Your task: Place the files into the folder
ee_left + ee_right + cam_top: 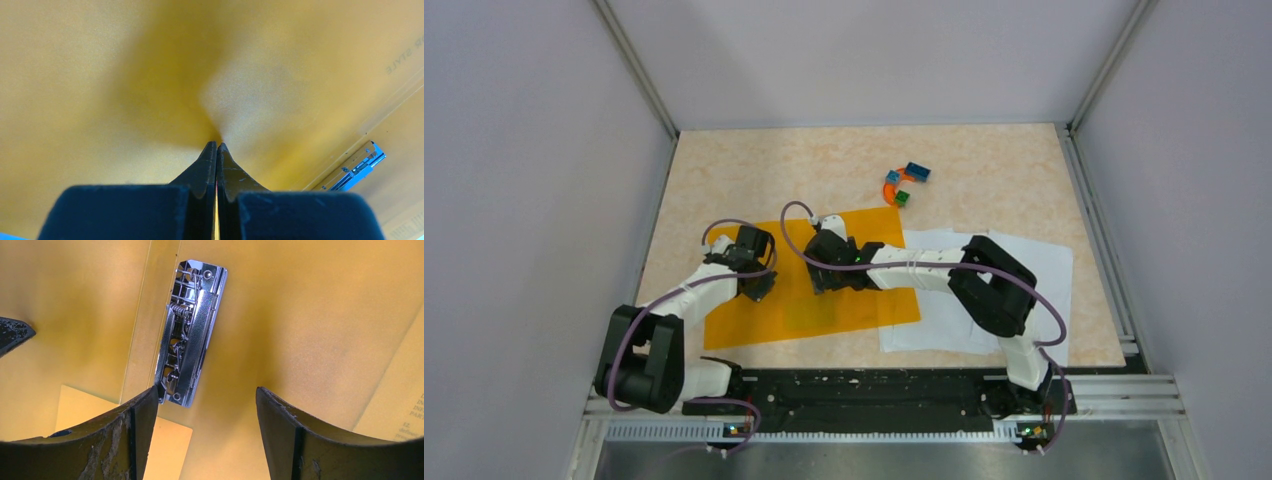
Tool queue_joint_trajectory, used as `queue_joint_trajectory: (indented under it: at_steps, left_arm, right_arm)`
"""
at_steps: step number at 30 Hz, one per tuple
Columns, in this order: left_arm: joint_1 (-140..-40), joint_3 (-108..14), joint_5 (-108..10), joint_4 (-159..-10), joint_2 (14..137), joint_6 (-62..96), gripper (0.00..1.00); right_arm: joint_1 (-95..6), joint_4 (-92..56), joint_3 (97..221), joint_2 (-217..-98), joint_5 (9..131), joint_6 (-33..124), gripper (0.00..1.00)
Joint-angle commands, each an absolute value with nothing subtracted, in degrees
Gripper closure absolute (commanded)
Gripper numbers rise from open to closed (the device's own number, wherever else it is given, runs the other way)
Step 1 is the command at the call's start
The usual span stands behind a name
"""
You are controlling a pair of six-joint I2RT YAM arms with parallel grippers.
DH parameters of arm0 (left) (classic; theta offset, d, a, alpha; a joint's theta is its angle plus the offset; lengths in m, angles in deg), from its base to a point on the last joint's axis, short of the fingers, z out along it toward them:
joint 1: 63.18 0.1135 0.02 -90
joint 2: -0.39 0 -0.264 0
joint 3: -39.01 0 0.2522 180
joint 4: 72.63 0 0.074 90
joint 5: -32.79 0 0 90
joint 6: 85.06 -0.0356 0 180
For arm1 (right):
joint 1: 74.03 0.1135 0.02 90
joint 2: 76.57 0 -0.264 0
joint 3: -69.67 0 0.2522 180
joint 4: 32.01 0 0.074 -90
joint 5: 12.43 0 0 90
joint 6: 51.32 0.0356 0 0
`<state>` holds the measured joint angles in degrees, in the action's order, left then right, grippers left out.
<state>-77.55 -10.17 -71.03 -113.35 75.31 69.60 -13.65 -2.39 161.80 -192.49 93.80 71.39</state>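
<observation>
The orange folder (864,300) lies flat on the table, left of centre. The white files (994,300) lie to its right, their left edge under the folder; faint print shows through the orange in the right wrist view (407,407). My left gripper (759,283) is shut at the folder's left part, and the cover (100,75) puckers at its tips (217,145). My right gripper (824,270) is open and empty just above the folder's middle (300,315). The metal clip (192,330) lies just beyond its left fingertip (147,400).
Small coloured toy blocks and an orange curved piece (904,183) lie at the back, right of centre. Grey walls enclose the table on three sides. The clip also shows at the right of the left wrist view (357,167). A left finger (12,332) shows in the right wrist view.
</observation>
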Motion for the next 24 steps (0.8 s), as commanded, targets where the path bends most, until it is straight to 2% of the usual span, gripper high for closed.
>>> queue_joint_trajectory:
  at_steps: [1,9,17,24]
  left_arm:
    - [-77.42,-8.80,-70.74,-115.73,78.00,70.29,1.00]
    - [-77.33,-9.11,-71.15,-116.25,78.70,70.42,1.00]
    - [-76.94,-9.54,-71.38,-116.71,79.48,70.17,1.00]
    - [-76.72,-10.33,-71.78,-117.45,79.66,69.78,1.00]
  right_arm:
    - [-12.15,5.55,158.13,-196.47,95.59,71.85,0.30]
    - [-12.09,7.48,156.13,-198.67,97.44,72.58,0.32]
    - [-12.07,7.31,154.86,-199.35,98.20,72.88,0.40]
    - [-13.52,0.89,151.38,-195.75,91.82,74.00,0.38]
